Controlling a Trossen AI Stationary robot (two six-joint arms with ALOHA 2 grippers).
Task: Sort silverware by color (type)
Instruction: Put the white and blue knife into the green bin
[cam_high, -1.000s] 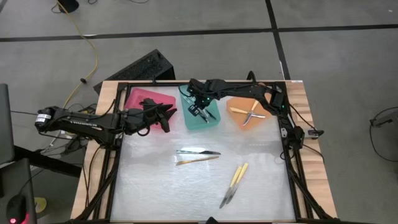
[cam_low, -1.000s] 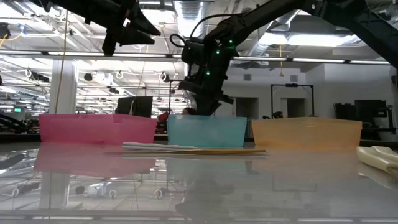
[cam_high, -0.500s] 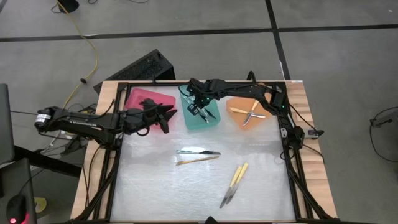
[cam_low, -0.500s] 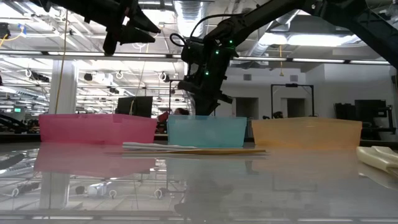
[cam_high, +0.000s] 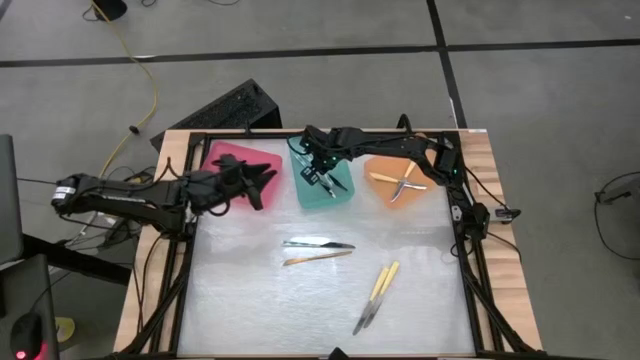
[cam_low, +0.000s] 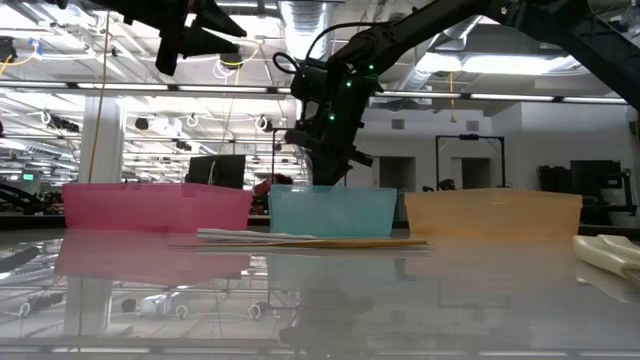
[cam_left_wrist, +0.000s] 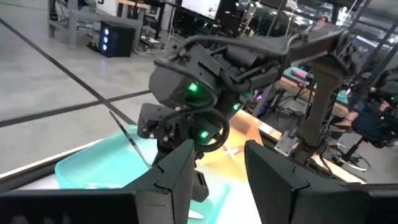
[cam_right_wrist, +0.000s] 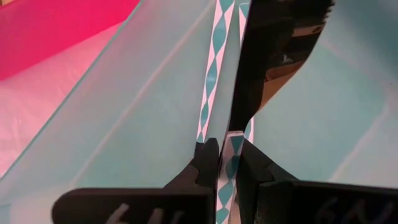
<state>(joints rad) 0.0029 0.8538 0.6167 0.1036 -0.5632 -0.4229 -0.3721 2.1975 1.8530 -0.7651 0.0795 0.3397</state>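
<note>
My right gripper (cam_high: 317, 174) (cam_low: 325, 168) hangs over the teal tray (cam_high: 345, 197) and is shut on a utensil with a teal-and-white patterned handle (cam_right_wrist: 227, 163). A second teal-patterned utensil (cam_right_wrist: 211, 62) lies in that tray. My left gripper (cam_high: 262, 186) (cam_left_wrist: 217, 174) is open and holds nothing, up above the right edge of the pink tray (cam_high: 226, 158). On the table lie a silvery utensil (cam_high: 318, 243), an orange-tan one (cam_high: 317, 258) and two pale yellow ones (cam_high: 380, 286). Two utensils (cam_high: 400, 182) lie crossed in the orange tray (cam_high: 376, 193). My right gripper pinches the teal-patterned handle (cam_right_wrist: 229, 146) between its two fingers, which lie along it. The fingers point down into the teal tray from above. The utensil's dark metal end (cam_right_wrist: 273, 56) reaches out beyond the fingertips; whether it touches the tray floor does not show.
The three trays stand in a row along the table's far edge, pink at the left, teal in the middle, orange at the right. The loose utensils lie in the middle and toward the near right. A black frame borders the table (cam_high: 240, 310).
My left gripper has drawn back a little toward the table's left edge, still open, and now sits over the pink tray's right edge. The utensils on the table have not moved.
</note>
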